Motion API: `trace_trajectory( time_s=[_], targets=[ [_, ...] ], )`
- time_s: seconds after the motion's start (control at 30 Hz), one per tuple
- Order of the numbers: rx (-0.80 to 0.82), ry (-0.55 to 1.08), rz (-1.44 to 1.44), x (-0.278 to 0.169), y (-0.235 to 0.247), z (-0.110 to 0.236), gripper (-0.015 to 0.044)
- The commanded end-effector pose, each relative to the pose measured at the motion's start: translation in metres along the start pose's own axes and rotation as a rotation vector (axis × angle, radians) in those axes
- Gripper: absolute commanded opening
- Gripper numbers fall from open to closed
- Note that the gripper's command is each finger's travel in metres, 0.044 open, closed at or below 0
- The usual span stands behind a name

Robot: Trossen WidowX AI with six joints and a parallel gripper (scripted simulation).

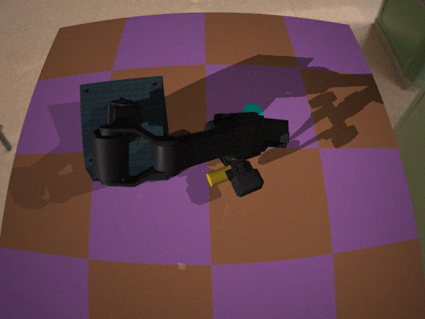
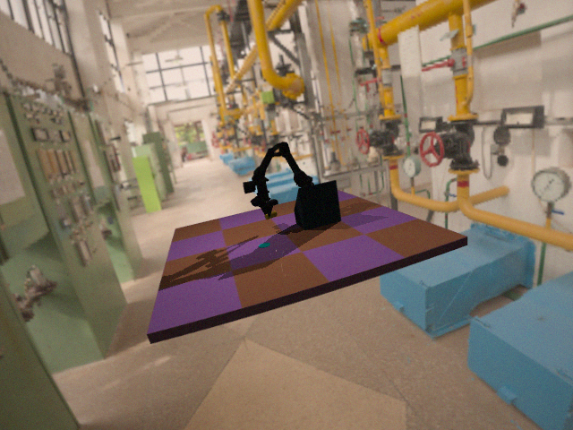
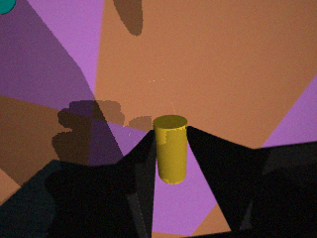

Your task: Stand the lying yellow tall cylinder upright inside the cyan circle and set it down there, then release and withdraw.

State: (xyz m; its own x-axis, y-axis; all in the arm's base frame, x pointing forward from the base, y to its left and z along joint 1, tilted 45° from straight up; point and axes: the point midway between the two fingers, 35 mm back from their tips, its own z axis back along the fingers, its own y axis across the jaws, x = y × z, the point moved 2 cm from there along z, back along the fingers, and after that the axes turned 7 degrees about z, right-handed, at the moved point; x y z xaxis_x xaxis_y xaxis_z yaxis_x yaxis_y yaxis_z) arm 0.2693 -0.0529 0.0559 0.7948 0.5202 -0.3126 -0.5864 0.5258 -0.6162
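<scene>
The yellow tall cylinder (image 1: 217,176) (image 2: 270,215) (image 3: 170,149) sits between my gripper's fingers (image 1: 230,173) (image 2: 268,210). The gripper is shut on it and holds it above the checkered table (image 1: 274,212) (image 2: 323,263). In the overhead view the cylinder still lies roughly level, with one end sticking out to the left of the fingers. The cyan circle (image 1: 252,108) (image 2: 264,245) (image 3: 4,5) is flat on a purple square beyond the arm. In the overhead view the wrist partly hides it.
The arm's dark base block (image 1: 103,92) (image 2: 319,203) stands on the table's left side in the overhead view. The arm's shadow falls across the squares around the circle. Green cabinets (image 1: 405,41) stand off the table's right edge.
</scene>
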Motion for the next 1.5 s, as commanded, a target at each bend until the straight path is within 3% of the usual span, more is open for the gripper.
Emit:
trace_trajectory(
  time_s=[0.0,0.33,1.47],
  targets=[
    [-0.01,-0.002,-0.009,-0.001,-0.003,0.016,0.0105],
    [-0.017,0.001,-0.008,-0.007,-0.002,0.045,0.0105],
    [0.029,-0.042,0.269,0.062,0.037,0.058,0.0105]
  ],
)
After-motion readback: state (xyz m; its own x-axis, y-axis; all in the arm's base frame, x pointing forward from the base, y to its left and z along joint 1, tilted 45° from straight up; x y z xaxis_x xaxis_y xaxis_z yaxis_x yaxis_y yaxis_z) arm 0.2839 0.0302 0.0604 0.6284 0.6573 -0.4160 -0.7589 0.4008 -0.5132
